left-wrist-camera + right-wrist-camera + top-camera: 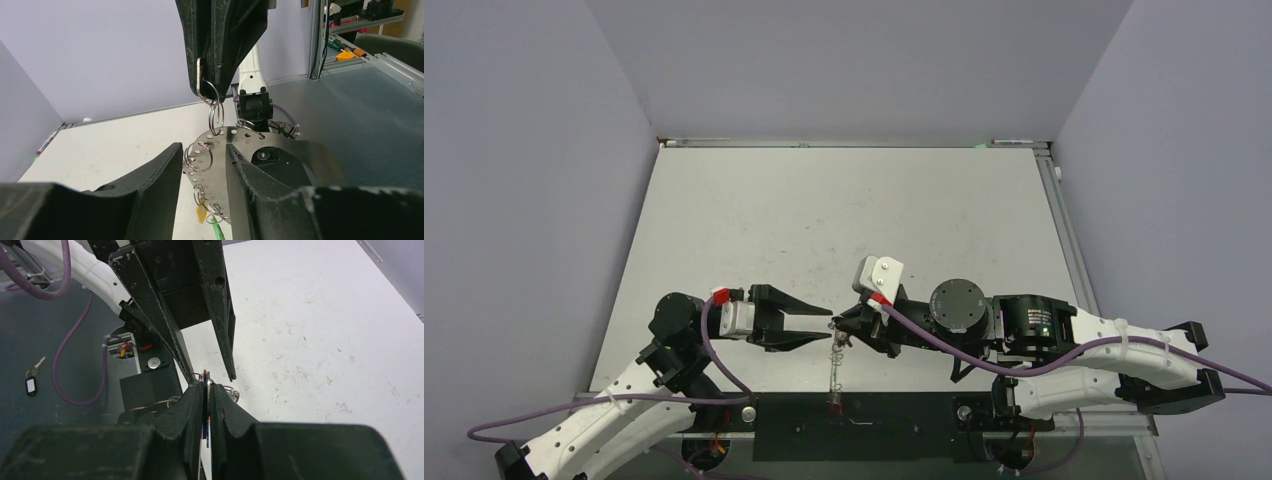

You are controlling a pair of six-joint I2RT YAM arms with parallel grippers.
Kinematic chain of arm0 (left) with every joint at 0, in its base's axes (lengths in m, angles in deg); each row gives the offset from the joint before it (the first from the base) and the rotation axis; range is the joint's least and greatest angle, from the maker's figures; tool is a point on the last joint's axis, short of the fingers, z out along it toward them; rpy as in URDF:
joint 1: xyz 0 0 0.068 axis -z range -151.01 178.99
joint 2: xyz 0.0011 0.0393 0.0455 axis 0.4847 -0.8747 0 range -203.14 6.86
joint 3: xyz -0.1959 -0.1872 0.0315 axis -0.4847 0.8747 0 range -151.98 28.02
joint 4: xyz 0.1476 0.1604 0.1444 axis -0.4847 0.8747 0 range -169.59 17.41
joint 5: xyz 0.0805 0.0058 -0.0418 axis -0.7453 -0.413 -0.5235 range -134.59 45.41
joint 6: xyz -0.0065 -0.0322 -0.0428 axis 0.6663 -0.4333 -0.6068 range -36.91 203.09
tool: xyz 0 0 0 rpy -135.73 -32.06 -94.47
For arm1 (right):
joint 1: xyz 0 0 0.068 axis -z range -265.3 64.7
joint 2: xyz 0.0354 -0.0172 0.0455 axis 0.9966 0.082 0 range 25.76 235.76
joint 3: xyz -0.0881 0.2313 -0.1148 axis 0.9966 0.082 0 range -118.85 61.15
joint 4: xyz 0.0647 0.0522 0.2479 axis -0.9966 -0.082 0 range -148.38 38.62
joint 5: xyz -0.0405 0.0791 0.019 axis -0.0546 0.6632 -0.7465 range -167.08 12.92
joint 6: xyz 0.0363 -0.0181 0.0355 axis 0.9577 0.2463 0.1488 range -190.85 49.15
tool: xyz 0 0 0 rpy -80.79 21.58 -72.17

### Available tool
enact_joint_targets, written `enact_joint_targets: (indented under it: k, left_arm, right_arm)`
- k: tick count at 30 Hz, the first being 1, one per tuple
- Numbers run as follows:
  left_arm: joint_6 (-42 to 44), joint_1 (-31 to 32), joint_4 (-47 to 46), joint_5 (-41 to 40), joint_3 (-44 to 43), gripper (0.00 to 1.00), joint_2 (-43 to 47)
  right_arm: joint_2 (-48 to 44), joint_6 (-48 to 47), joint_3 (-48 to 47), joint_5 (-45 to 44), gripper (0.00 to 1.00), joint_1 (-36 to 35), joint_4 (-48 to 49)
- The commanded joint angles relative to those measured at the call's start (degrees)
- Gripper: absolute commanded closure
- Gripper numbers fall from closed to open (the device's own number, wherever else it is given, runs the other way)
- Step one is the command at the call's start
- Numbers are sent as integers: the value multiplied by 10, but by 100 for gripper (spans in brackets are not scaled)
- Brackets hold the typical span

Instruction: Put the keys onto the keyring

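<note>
My right gripper (844, 330) (207, 75) (206, 387) is shut on a thin silvery key (201, 82), seen edge-on in the right wrist view. From that key hangs a short chain of split rings (215, 117). They carry the keyring (240, 137) (834, 365), a flat grey metal loop punched with small holes. More split rings (198, 157) hang in its holes, with a yellow key head (201, 214) and a green one (218, 231) lower down. My left gripper (824, 328) (202, 160) stands open just left of the right one. Its fingers (227, 340) flank the keyring's edge and clamp nothing.
The white table (844, 220) stretches away behind the grippers, with pale lavender walls on three sides. A black base plate (854, 425) lies under the hanging keyring. A loose key with a black tag (31, 382) lies on the dark surface beside a purple cable (65, 365).
</note>
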Motion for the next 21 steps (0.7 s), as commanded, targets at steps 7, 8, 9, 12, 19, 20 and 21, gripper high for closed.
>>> enact_joint_targets:
  k: [7, 8, 9, 12, 19, 20, 21]
  left_arm:
    - [-20, -2, -40, 11, -1, 71, -3]
    - [-21, -2, -41, 11, -1, 71, -3]
    - [-21, -2, -42, 11, -1, 71, -3]
    - [-23, -2, -43, 11, 0, 72, -3]
    - [-22, -2, -43, 11, 0, 89, -1]
    - [-20, -2, -40, 10, -1, 93, -1]
    - [-18, -2, -37, 10, -2, 99, 0]
  right_arm:
    - [-4, 1, 2, 0, 95, 0, 54]
    - [-3, 1, 3, 0, 95, 0, 54]
    - [-2, 2, 4, -1, 95, 0, 54]
    - [0, 2, 5, -2, 95, 0, 55]
    - [0, 2, 5, -1, 95, 1, 56]
    - [0, 2, 5, -1, 95, 1, 55]
    - [1, 3, 5, -1, 95, 0, 55]
